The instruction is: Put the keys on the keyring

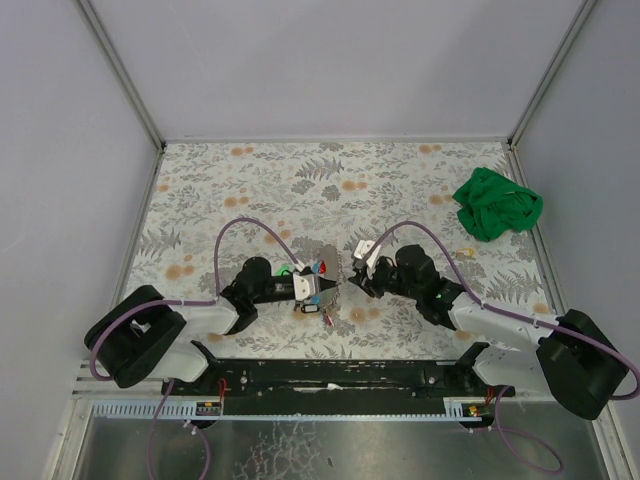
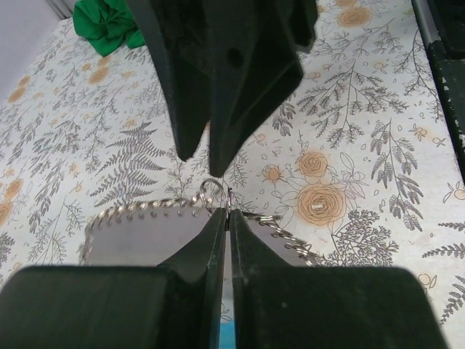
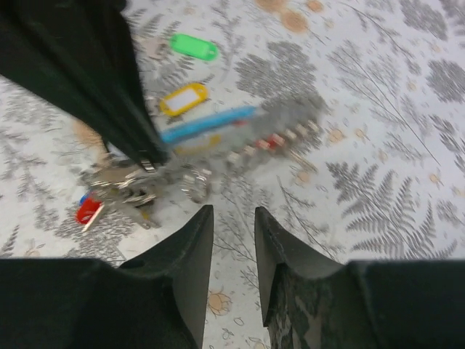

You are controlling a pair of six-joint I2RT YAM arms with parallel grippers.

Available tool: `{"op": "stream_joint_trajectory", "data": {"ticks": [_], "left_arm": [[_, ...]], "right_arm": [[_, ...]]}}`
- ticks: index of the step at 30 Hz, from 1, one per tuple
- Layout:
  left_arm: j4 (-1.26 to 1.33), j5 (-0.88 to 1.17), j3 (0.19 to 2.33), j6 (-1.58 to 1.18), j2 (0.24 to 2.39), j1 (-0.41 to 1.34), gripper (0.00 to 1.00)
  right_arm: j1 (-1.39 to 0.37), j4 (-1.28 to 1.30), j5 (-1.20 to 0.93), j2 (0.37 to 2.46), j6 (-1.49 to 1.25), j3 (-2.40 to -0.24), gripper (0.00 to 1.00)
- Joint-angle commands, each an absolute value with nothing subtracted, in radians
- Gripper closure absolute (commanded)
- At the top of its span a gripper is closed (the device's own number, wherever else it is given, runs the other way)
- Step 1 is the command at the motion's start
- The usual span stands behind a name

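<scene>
The bench, under its floral cover, carries everything. A green cloth lies crumpled at its far right, well away from the work. Both arms reach to the middle near edge, so their tips face each other over one small cluster.

The left end effector is clenched on the ring, pinching it at its lower edge. The loop stands up clear of the bench, probably so that the other arm has a fixed target to thread onto. The right end effector is released, its tips parted with only bench between them, hovering just short of the bunch.

Neither key is on the ring yet. The green key and the yellow key lie flat beyond the bunch, apart from each other.

Only the left wrist view shows the pinch itself. The right wrist view separates the keys and shows a red tag in the bunch. From above, all this is a small cluster between the arms.
</scene>
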State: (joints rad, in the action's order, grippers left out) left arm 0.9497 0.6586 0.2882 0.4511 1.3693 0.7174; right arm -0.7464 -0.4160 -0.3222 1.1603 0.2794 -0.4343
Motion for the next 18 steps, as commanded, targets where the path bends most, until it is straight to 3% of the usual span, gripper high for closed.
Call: {"op": "stream_joint_trajectory", "data": {"ticks": [1,5,10,18], "left_arm": [[1.047,0.688,0.279,0.460,1.354,0.715,1.00],[1.046,0.669,0.278,0.451,1.353,0.714,1.00],[1.046,0.648,0.274,0.442,1.353,0.714,1.00],[1.066,0.628,0.276,0.414,1.374,0.714,1.00]], "right_arm": [[-0.750,-0.383,-0.075,1.154,0.163,-0.497,0.65],[-0.745,-0.283,0.052,1.158,0.091,-0.549,0.64],[-0.700,-0.188,0.196,1.153,0.003,-0.597,0.55],[-0.454,-0.055,0.291,1.190,-0.167,-0.635,0.44]]}}
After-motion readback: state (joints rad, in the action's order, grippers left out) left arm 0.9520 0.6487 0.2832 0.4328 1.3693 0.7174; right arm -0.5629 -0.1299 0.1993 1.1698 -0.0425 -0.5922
